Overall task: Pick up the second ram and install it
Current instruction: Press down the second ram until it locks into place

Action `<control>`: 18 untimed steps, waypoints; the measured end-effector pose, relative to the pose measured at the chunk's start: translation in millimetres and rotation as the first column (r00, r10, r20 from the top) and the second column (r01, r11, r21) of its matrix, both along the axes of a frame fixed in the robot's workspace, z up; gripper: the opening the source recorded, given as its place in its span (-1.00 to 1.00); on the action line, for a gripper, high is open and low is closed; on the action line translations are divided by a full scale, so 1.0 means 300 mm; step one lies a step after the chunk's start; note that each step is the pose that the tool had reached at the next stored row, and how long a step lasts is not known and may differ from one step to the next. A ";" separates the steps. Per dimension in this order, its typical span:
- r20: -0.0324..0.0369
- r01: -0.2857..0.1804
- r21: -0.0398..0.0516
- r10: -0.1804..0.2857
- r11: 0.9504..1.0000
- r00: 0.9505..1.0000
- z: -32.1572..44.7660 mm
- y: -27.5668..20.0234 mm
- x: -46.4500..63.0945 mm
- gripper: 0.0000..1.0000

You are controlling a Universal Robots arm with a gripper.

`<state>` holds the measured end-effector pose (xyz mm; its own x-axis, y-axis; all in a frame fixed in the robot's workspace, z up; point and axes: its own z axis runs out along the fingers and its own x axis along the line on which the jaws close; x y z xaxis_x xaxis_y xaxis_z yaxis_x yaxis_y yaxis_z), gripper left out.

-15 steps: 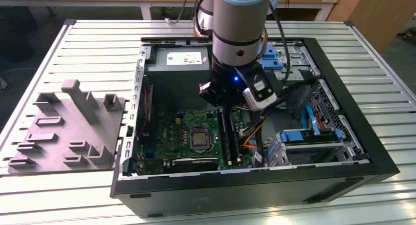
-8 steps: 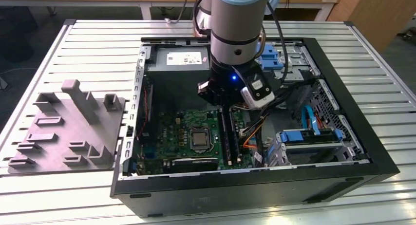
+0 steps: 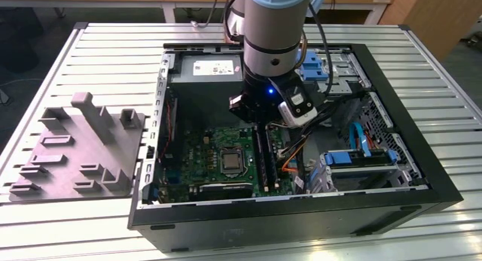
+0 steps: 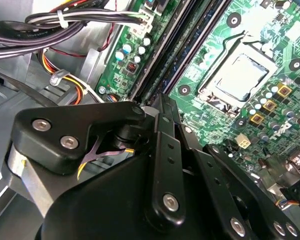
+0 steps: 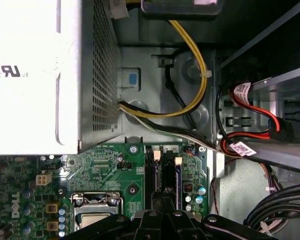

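exterior view: looking down from above at the open computer case (image 3: 421, 176) | both wrist views: riding close above the motherboard (image 4: 270, 45) (image 5: 105, 165), sharing its CPU socket (image 4: 237, 80) (image 5: 92, 212)

Claw (image 3: 260, 124) fingertips hidden behind the arm's wrist (image 3: 265, 74); black linkage (image 4: 160, 165) blocks the memory slots' (image 4: 175, 55) near ends. Second ram cannot be made out.
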<state>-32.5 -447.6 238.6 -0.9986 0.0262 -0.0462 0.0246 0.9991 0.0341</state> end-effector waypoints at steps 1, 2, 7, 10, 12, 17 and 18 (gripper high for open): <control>0.000 0.000 0.000 0.000 1.000 1.000 -0.001 0.002 0.000 -0.80; 0.000 0.000 0.000 0.000 1.000 1.000 -0.002 0.005 0.000 -0.80; 0.000 0.000 0.000 0.000 1.000 1.000 -0.010 0.007 0.000 -0.80; 0.000 0.000 0.000 0.000 1.000 1.000 -0.010 0.007 0.000 -0.80; 0.000 0.000 0.000 0.000 1.000 1.000 -0.013 0.007 0.000 -0.80; 0.000 0.000 0.000 0.000 1.000 1.000 -0.016 0.008 0.002 -0.80; 0.000 0.000 0.000 0.000 1.000 1.000 -0.017 0.011 0.002 -0.80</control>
<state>-32.0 -444.2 233.5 -0.9986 0.0262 -0.0463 0.0246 0.9991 0.0345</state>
